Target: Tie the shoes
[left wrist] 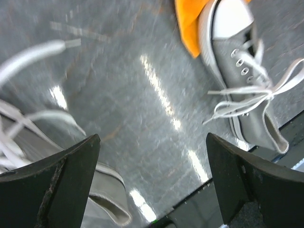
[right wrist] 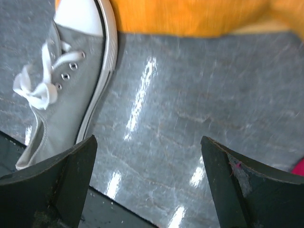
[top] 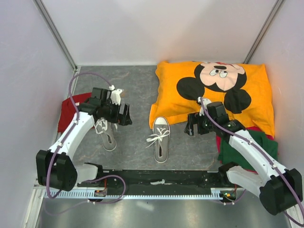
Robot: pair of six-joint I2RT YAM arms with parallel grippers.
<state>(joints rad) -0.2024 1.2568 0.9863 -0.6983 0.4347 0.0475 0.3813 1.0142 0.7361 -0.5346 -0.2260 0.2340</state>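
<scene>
Two grey shoes with white toe caps lie on the grey mat. The middle shoe has its white laces crossed in a bow over the tongue. The left shoe lies partly under my left arm, its laces spread loose. My left gripper hangs open between the two shoes, nothing in it. To the right of the middle shoe my right gripper is open and empty over bare mat.
An orange cartoon-mouse pillow lies at the back right, touching the middle shoe's toe. A red cloth sits at the left and a green cloth at the right. A black rail runs along the near edge. White walls close in both sides.
</scene>
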